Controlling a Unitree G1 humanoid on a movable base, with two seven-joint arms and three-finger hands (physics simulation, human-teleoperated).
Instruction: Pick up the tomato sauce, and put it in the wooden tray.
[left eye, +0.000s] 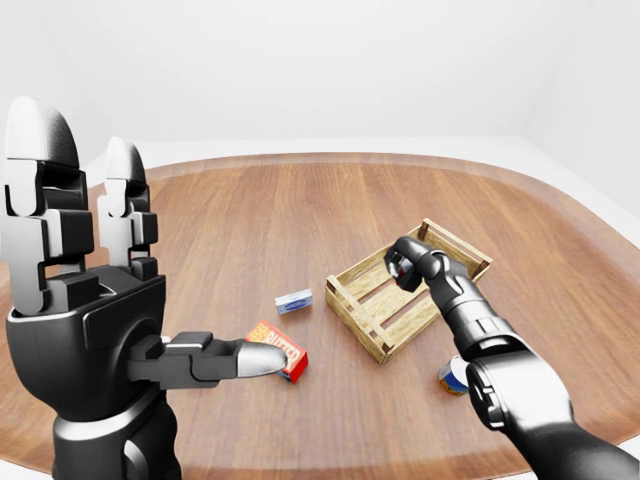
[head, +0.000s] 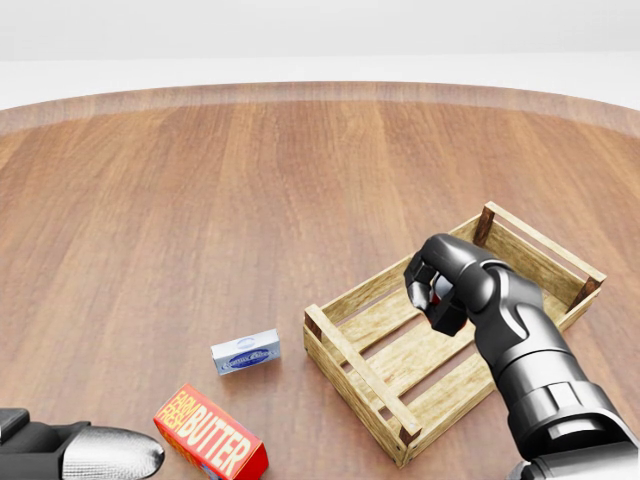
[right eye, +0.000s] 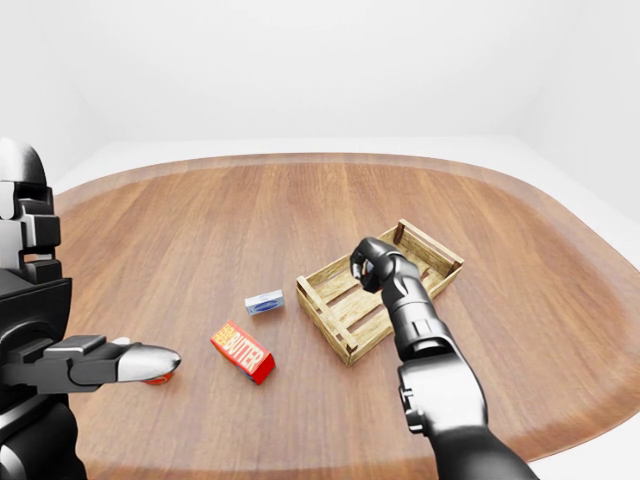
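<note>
Tomato sauce (head: 434, 290) is held in the closed fingers of the right hand (head: 442, 288), only a small red and pale patch of it being visible between them in the head view. The hand is positioned over the slatted floor of the wooden tray (head: 356, 368), inside its rails; whether the sauce touches the slats cannot be told. The tray is laid at an angle on the round wooden table (head: 200, 190).

To the left of the tray, in the head view, a small blue-and-white box (head: 245, 352) is seen lying flat, just apart from the tray's near-left corner. Below that box, further toward the bottom edge, a red butter box (head: 211, 446) is laid on its side. In the left-eye view a small can (left eye: 453, 377) is seen standing on the table on the near side of the tray, partly hidden by the right forearm.

The left hand (left eye: 85, 300) is raised well to the left of the tray, its fingers (left eye: 38, 190) spread upright and wide, with nothing held.
</note>
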